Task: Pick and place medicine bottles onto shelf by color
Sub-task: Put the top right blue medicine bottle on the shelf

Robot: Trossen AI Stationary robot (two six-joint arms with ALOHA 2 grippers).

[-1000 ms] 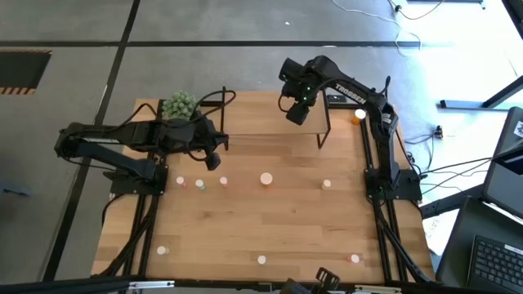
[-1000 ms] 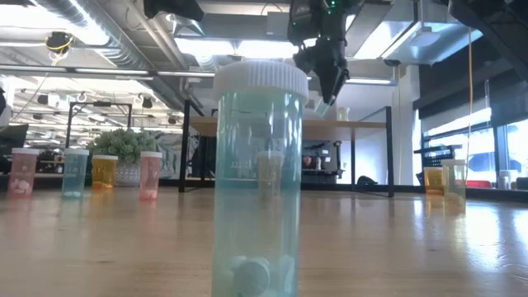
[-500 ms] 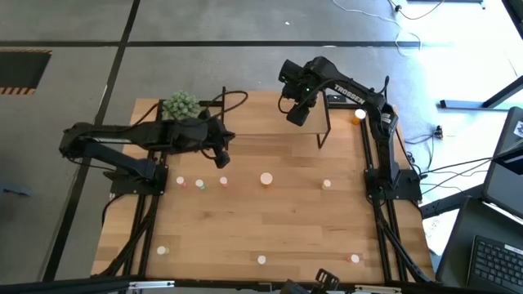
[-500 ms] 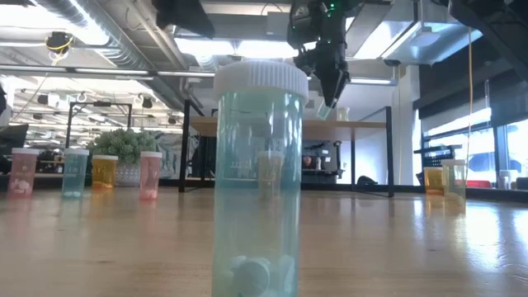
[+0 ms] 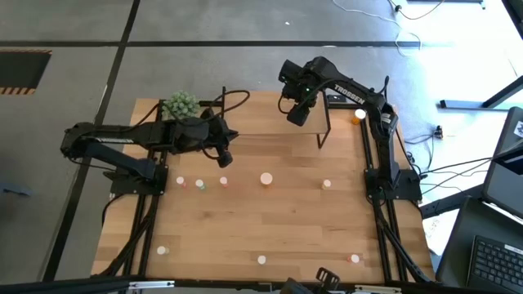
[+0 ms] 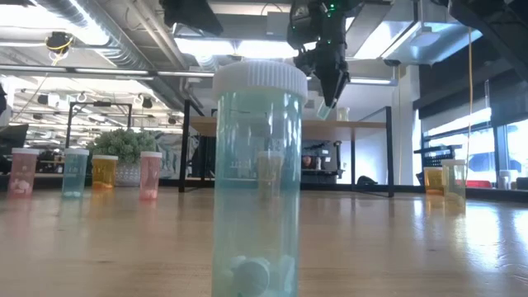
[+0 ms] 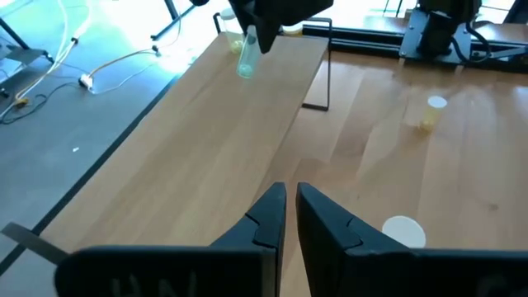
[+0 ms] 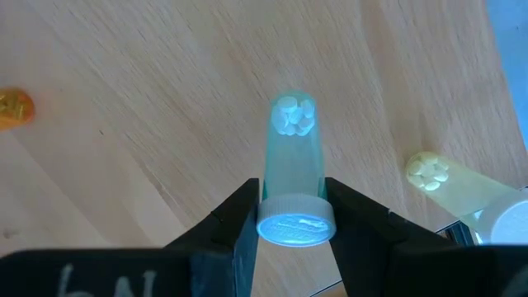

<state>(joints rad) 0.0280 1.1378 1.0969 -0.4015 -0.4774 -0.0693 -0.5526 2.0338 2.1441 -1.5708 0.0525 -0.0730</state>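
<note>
Pale green bottle [image 8: 289,157] pinched just under its white cap between the right gripper [image 8: 290,216] fingers, hung tilted above the shelf [image 5: 270,122] near upper centre of the high view; left gripper [image 7: 288,216] nearly shut, empty, left of centre over the table [image 5: 286,220].

The right gripper [image 5: 296,113] hangs high at the far side of the table, fingers clamped on something. The left gripper [image 5: 224,158] reaches toward the middle, fingers nearly together.
</note>
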